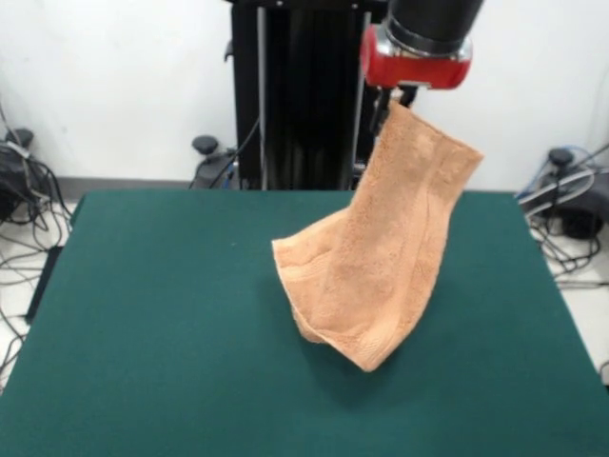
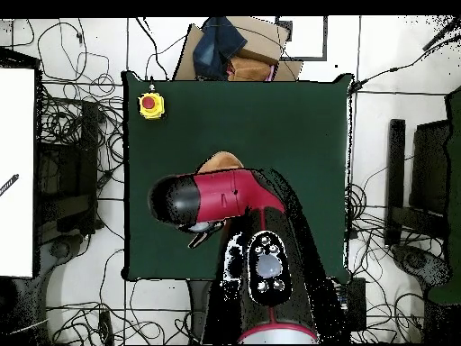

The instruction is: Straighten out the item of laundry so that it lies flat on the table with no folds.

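Observation:
The peach-orange towel [image 1: 381,257] hangs by its top corner from my gripper [image 1: 393,98], which is shut on it high above the far middle of the dark green table [image 1: 143,333]. The towel drapes down and toward the camera. Its lower end rests bunched and folded on the table near the centre. In the overhead view my red and black arm [image 2: 216,198] covers the gripper and most of the towel; only a small orange part of the towel [image 2: 221,163] shows past the arm, on the table [image 2: 297,126].
A yellow box with a red button [image 2: 151,105] sits on one table corner in the overhead view. Boxes and dark cloth [image 2: 230,45] lie beyond that table edge. Cables cover the floor on both sides. The black pedestal [image 1: 304,95] stands behind the table.

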You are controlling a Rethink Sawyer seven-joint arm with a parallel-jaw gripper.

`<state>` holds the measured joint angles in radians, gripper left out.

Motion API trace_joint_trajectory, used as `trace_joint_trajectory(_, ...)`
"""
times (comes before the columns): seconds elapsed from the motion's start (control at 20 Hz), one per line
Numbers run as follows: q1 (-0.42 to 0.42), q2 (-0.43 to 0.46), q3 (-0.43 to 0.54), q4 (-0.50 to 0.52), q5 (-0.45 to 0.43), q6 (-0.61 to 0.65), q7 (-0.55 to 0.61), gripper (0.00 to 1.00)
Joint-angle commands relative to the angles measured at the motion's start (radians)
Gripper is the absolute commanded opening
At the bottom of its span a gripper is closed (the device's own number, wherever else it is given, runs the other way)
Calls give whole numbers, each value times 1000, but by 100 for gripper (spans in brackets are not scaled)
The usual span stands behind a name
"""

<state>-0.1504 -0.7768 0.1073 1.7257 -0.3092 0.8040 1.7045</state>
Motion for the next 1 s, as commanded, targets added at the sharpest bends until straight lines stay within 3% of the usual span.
trace_joint_trajectory(0.05, 36, 65, -43, 40, -66, -65, 150, 0)
trace_joint_trajectory(0.35, 17, 121, -59, 27, -103, -91, 131, 0)
trace_joint_trajectory(0.9, 63, 138, -110, 33, -45, -173, 254, 0)
trace_joint_trajectory(0.95, 68, 137, -118, 33, -38, -175, 256, 100)
trace_joint_trajectory(1.0, 66, 133, -120, 32, -25, -166, 255, 100)
